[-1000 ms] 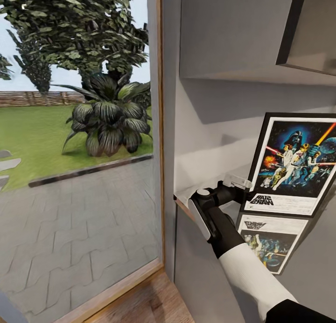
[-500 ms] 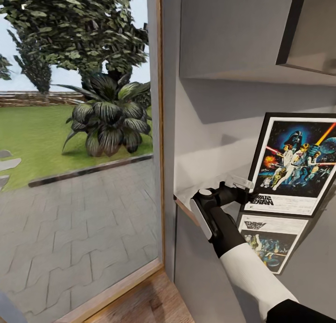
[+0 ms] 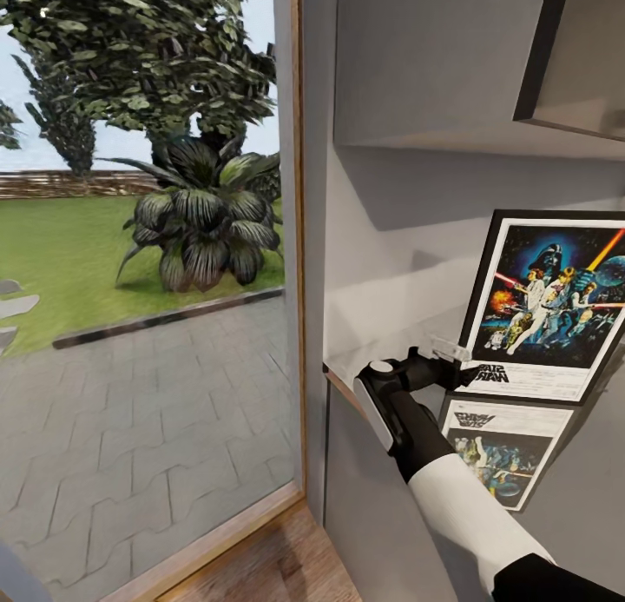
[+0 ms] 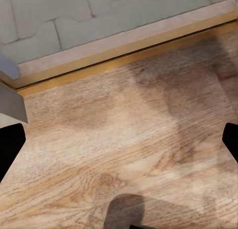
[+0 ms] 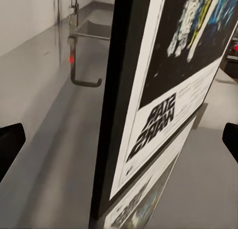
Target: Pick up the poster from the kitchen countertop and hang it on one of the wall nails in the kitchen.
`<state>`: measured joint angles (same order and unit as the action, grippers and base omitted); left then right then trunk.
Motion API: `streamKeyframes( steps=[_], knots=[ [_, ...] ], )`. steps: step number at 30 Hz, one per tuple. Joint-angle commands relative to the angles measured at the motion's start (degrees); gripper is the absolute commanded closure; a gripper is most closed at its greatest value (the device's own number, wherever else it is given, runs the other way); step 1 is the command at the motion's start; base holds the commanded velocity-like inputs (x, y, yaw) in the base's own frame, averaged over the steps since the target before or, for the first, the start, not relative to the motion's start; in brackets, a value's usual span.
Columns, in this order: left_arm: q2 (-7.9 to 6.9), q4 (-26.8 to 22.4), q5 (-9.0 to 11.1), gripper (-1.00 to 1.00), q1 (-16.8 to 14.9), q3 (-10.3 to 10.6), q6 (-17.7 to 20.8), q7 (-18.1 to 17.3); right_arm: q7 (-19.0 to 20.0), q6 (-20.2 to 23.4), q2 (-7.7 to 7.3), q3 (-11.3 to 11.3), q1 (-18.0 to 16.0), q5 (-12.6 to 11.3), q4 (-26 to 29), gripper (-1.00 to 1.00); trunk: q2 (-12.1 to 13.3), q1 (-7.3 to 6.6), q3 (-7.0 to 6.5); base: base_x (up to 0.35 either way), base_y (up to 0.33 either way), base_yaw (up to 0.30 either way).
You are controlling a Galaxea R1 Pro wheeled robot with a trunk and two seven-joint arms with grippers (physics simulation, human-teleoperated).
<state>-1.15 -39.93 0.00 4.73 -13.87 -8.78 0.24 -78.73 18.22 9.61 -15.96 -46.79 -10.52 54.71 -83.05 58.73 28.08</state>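
The black-framed Star Wars poster (image 3: 545,302) stands upright on the glossy grey countertop (image 3: 573,506), clear of the wall. My right gripper (image 3: 457,364) is at the poster's lower left corner. In the right wrist view the poster (image 5: 163,90) shows edge-on, with its black frame edge between the two widely spread fingertips (image 5: 11,144). The jaws are open on either side of the frame and not touching it. My left gripper (image 4: 119,144) hangs open above the wooden floor (image 4: 124,140), holding nothing.
A faint mirrored reflection (image 3: 499,446) of the poster lies on the worktop. A wood-framed glass door (image 3: 297,237) with garden beyond stands at the left. A grey wall unit (image 3: 577,55) hangs overhead. A tap (image 5: 79,60) and sink lie further along the countertop (image 5: 44,154).
My right gripper has barely moved at the poster's lower left corner, and still overlaps the frame. The poster has not moved.
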Motion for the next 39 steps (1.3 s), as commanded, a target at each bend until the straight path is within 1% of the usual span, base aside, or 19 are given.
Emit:
streamKeyframes(
  steps=[1, 4, 6, 11, 15, 25, 34, 39],
  knots=[
    [0.00, -0.06, 0.00, -1.00, 0.02, -0.01, -0.10, 0.02, -0.37, 0.58, -0.03, -0.17, -0.06, -0.36, -0.03, -1.00, -0.03, 0.00, 0.05, 0.000, 0.000, 0.000],
    [0.00, -0.06, 0.00, -1.00, 0.02, -0.01, -0.10, 0.02, -0.37, -0.11, -0.03, -0.20, -0.06, -0.37, -1.19, -1.00, -0.03, 0.00, 0.05, 0.000, 0.000, 0.000],
    [0.00, -0.06, 0.00, -1.00, 0.02, -0.01, -0.10, 0.02, -0.35, -2.31, -0.03, -0.20, -0.06, -0.37, -2.89, -1.00, -0.03, 0.00, 0.05, 0.000, 0.000, 0.000],
    [0.00, -0.06, 0.00, -1.00, 0.02, -0.01, -0.10, 0.02, 0.09, -6.01, -0.03, -0.14, -0.06, -0.38, -6.87, -1.00, -0.03, 0.00, 0.05, 0.000, 0.000, 0.000],
    [0.00, -0.06, 0.00, -1.00, 0.02, -0.01, -0.10, 0.02, 0.94, -6.54, -0.03, -0.13, -0.06, -0.35, -7.48, -1.00, -0.03, 0.00, 0.05, 0.000, 0.000, 0.000],
    [0.00, -0.06, 0.00, -1.00, 0.02, -0.01, -0.10, 0.02, 1.36, -6.86, -0.03, -0.12, -0.06, -0.32, -7.75, -1.00, -0.03, 0.00, 0.05, 0.000, 0.000, -0.001],
    [0.00, -0.06, 0.00, -1.00, 0.02, -0.01, -0.10, 0.02, 1.39, -6.88, -0.03, -0.12, -0.06, -0.37, -7.78, -1.00, -0.03, 0.00, 0.05, 0.000, 0.000, -0.124],
    [0.00, -0.06, 0.00, -1.00, 0.02, -0.01, -0.10, 0.02, 1.39, -6.88, -0.03, -0.12, -0.06, -0.38, -7.78, -1.00, -0.03, 0.00, 0.05, 0.000, 0.000, -0.030]
  ],
)
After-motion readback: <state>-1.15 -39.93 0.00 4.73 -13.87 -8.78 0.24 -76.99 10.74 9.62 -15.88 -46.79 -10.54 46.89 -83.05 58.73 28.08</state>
